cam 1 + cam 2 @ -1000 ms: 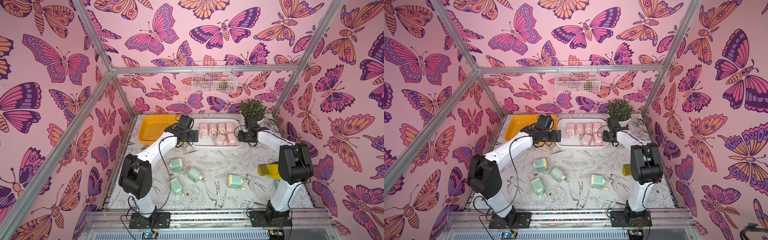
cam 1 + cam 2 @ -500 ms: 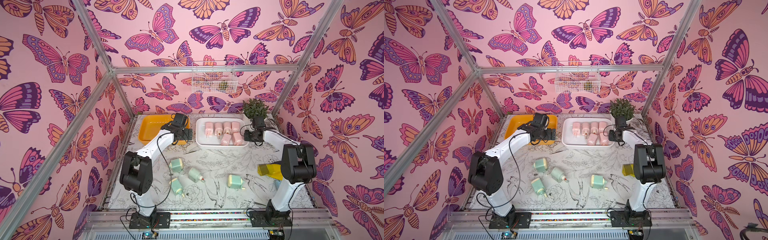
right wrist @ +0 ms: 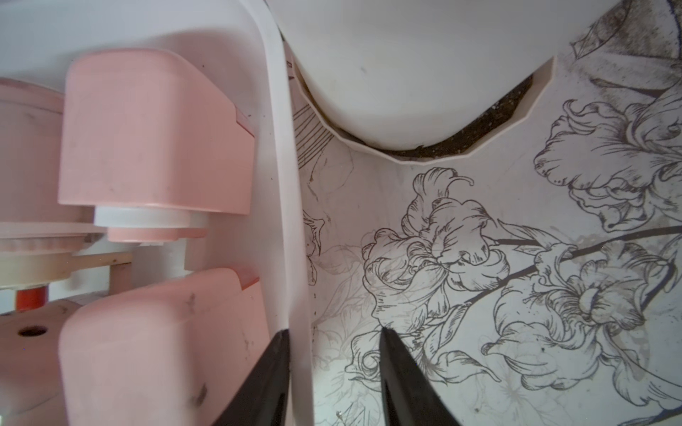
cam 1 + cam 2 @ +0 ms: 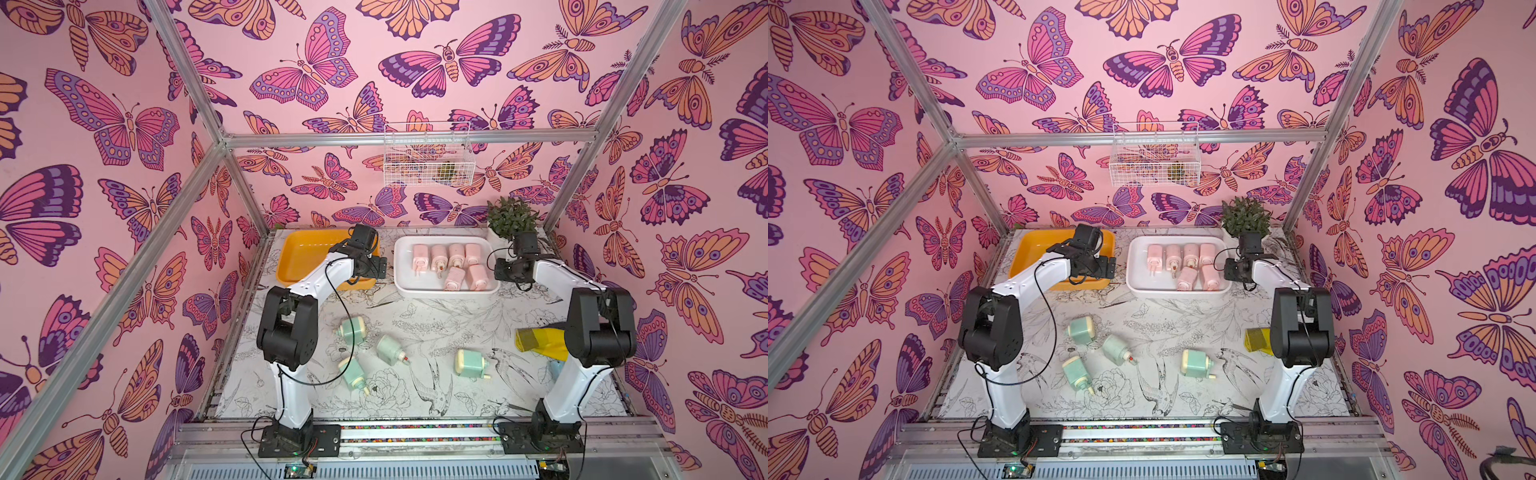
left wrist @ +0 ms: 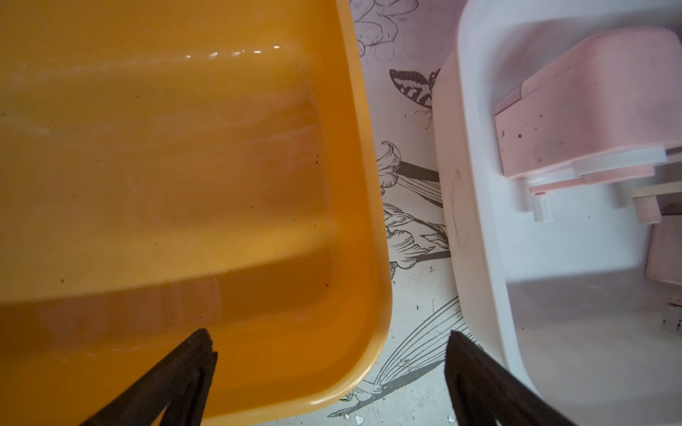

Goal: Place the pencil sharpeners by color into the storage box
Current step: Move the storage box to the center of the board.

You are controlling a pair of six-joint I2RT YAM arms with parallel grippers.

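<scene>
Several pink pencil sharpeners (image 4: 451,266) lie in the white storage box (image 4: 401,266) at the back of the table. A mint green sharpener (image 4: 469,363) and three more (image 4: 353,330) lie loose on the table nearer the front. My right gripper (image 3: 334,331) stands open astride the box's right rim (image 3: 284,184): one finger touches the rim's inside next to a pink sharpener (image 3: 147,129), the other stands clear outside it. My left gripper (image 5: 328,333) is wide open and empty over the gap between the orange tray (image 5: 369,184) and the white box (image 5: 454,184).
The orange tray (image 4: 299,249) at the back left holds nothing. A potted plant (image 4: 509,216) stands just behind the right gripper, its white pot (image 3: 387,73) close to the box. A yellow piece (image 4: 538,343) of fabric lies by the right arm. A wire basket (image 4: 428,158) hangs on the back wall.
The white box with the pink sharpeners has slid a little to the right with the right gripper on its rim. That gripper's jaws have since parted. The left gripper stays open.
</scene>
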